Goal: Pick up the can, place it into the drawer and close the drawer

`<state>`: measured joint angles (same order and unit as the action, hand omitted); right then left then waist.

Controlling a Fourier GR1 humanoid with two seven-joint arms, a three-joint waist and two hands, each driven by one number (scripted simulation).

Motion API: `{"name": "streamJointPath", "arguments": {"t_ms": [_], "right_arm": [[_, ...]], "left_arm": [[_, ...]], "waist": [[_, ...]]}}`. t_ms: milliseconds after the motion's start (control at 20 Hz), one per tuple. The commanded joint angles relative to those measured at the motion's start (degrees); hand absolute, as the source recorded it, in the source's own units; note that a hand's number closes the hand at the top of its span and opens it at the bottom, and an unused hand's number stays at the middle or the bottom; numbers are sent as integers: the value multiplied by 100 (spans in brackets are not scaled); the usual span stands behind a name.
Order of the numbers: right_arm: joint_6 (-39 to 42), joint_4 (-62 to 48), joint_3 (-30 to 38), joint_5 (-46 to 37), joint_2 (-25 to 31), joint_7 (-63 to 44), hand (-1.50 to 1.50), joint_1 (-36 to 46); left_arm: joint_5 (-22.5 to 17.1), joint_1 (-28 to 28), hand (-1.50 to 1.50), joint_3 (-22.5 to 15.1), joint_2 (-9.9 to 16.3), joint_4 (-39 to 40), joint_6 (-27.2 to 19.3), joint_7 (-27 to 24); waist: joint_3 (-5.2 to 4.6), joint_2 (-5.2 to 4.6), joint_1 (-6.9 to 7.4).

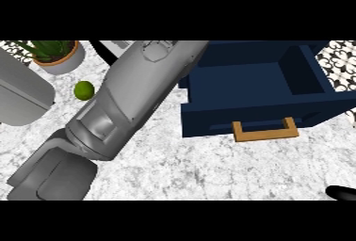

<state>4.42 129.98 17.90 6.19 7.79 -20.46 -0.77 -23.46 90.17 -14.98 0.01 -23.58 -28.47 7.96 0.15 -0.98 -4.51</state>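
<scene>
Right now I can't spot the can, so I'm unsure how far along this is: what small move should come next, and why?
Probably ease the left forearm back until its hand shows. It stretches past the view's upper edge, so hand and can are hidden, while the drawer stands open with no can visible inside.

One drawer [243, 89], dark blue, pulled open. One handle [265, 130], tan wood, on drawer front. One potted plant [55, 54], top left. One lime [84, 90], green, on counter [208, 169]. One grey appliance [21, 96] at left edge, cut by frame. One grey forearm [128, 101] across middle. One black hand [342, 192], only tip showing, bottom right corner. Cans seen: none countable.
</scene>
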Motion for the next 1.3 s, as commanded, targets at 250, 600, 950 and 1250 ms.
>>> {"name": "streamJointPath", "arguments": {"t_ms": [250,600,950,1250], "right_arm": [[-83,-88,-164,-117,-73,14,-150,168],[152,-233,-343,-652,380,132,-150,423],[369,-662,-690,-1654,884,760,-150,846],[160,-1328,-1373,-3020,1058,1039,-150,1274]], "left_arm": [[-291,125,-150,-193,-1,573,-750,-446],[-590,228,-150,-403,-1,530,-911,-386],[-950,252,-150,-317,-1,526,-920,-517],[-1113,473,-150,-212,-1,542,-865,-619]], "waist": [[8,-59,-186],[4,-49,-147],[4,-86,-94],[-3,-70,166]]}}
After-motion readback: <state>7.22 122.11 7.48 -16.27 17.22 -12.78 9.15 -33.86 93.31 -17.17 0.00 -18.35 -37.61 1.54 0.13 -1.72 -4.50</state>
